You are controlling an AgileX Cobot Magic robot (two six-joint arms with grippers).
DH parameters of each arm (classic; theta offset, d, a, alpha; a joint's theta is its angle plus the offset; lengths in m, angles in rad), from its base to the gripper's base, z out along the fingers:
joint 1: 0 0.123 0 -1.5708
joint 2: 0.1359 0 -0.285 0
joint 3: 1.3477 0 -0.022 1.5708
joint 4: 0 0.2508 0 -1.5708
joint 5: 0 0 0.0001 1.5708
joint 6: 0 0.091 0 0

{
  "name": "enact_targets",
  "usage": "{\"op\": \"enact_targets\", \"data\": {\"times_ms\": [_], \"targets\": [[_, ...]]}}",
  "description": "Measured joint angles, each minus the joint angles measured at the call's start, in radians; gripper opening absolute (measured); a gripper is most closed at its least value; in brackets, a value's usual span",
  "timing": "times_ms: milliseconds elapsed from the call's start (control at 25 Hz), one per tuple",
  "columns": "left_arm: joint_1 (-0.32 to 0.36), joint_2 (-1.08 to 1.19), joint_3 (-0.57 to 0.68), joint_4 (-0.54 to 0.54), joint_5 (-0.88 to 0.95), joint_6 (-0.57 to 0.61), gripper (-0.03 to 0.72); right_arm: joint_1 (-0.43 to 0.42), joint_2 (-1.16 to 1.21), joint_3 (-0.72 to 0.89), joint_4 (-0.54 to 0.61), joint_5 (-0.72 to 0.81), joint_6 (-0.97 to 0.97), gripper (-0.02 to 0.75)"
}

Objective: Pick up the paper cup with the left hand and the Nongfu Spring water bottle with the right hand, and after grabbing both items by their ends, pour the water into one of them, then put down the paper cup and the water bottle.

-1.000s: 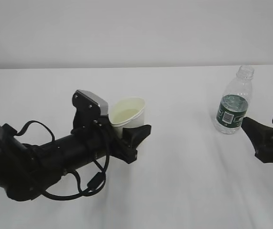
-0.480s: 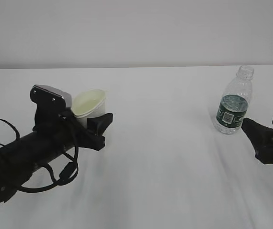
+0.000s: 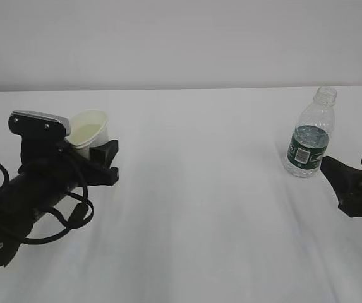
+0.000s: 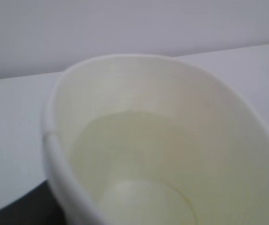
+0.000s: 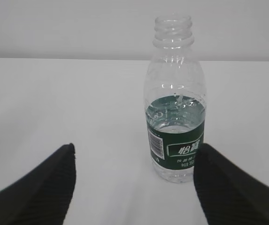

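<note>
Left pincer (image 3: 98, 158) clamped on cup (image 3: 87, 128), now pulled back toward worktop's left edge, away from centre. Right pincer (image 3: 351, 180) wide, empty, just short of bottle (image 3: 307, 136), which stands near the right edge, uncapped, part full. Looks like pouring's done, cup moving aside. Worktop (image 3: 206, 189) white, wall (image 3: 181, 38) plain grey.

A white bench (image 3: 193, 189) carries the capless Nongfu Spring water bottle (image 3: 308, 134), upright near its far right corner.
</note>
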Motion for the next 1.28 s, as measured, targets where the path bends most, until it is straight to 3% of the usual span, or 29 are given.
{"op": "enact_targets", "data": {"times_ms": [440,680,1040,1280], "targets": [[0.004,0.0,0.001,-0.187,0.0,0.038,0.434,0.0,0.0,0.0,-0.008,0.0,0.0,0.594],[0.006,0.0,0.002,-0.208,0.0,0.041,0.434,0.0,0.0,0.0,-0.008,0.0,0.0,0.594],[0.072,0.043,0.002,-0.21,-0.002,0.041,0.434,0.0,0.0,0.0,-0.008,0.0,0.0,0.594],[0.112,0.116,-0.044,-0.139,-0.006,0.041,0.434,0.0,0.0,0.0,-0.01,0.0,0.0,0.593]]}}
